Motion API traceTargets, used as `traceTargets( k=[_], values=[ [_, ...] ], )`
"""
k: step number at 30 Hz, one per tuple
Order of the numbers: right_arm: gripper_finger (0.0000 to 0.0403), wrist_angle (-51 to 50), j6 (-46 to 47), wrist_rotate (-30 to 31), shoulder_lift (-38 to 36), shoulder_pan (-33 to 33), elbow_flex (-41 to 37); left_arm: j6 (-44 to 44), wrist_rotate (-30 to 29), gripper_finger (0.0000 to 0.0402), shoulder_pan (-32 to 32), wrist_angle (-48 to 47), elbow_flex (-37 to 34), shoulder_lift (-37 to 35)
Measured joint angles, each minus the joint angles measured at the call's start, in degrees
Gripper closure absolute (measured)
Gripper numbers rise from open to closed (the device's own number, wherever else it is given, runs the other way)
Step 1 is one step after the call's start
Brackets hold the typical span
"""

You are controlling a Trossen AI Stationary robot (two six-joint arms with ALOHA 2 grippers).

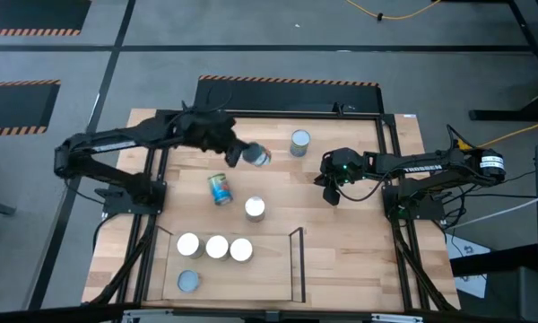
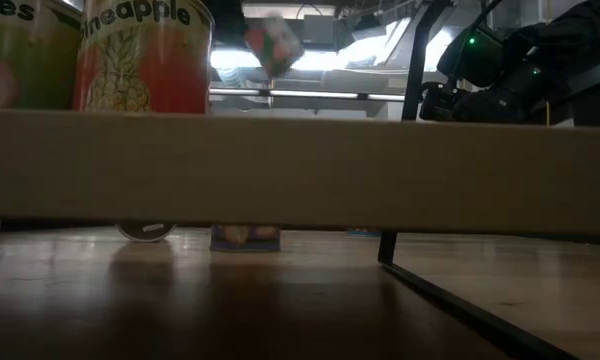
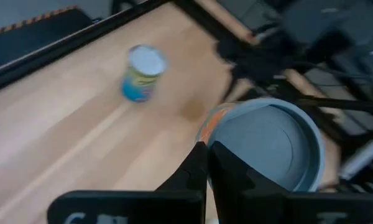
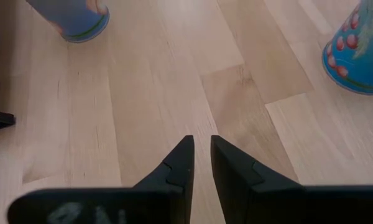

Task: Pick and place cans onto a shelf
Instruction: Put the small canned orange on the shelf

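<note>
1. A pale wood-plank table (image 1: 341,242) with black rails stands on a grey floor marked with orange-and-black hazard strips.
2. The shelf (image 1: 269,278), a smaller light-wood board edged in thin black rails, sits at the table's near edge.
3. On the shelf three white-topped cans (image 1: 215,247) stand upright in a row along its far edge, touching; a grey-topped can (image 1: 188,282) stands alone nearer its front left corner.
4. Just beyond the shelf, a white-topped can (image 1: 255,209) stands upright; a blue-labelled can (image 1: 220,189) lies tilted, long axis running roughly away from the shelf.
5. Far from the shelf, a grey-topped can (image 1: 299,142) stands upright.
6. The left gripper (image 1: 242,152) pinches an orange-labelled can (image 1: 259,157), tilted off the table, its round grey lid facing the wrist camera.
7. The right gripper (image 1: 330,193) hovers beyond the shelf's right end, fingers nearly together, holding nothing.
</note>
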Motion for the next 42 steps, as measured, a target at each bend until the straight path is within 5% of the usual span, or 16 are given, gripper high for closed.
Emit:
traceTargets(
  k=[9, 26, 42],
  values=[
    [0.0344, 0.36, 0.35, 0.00, -0.02, -0.01, 0.00, -9.67, -2.58, 0.0401, -16.95, -0.29, 0.02, -4.55],
    [0.0344, 1.21, 0.44, -0.01, -0.02, -0.01, 0.00, -26.81, -8.70, 0.0399, -49.60, -1.27, 0.02, 0.03],
    [0.0344, 1.72, 0.48, -0.01, -0.02, 0.01, 0.00, -29.35, -9.59, 0.0399, -58.89, -2.36, 0.02, 13.11]
  ],
)
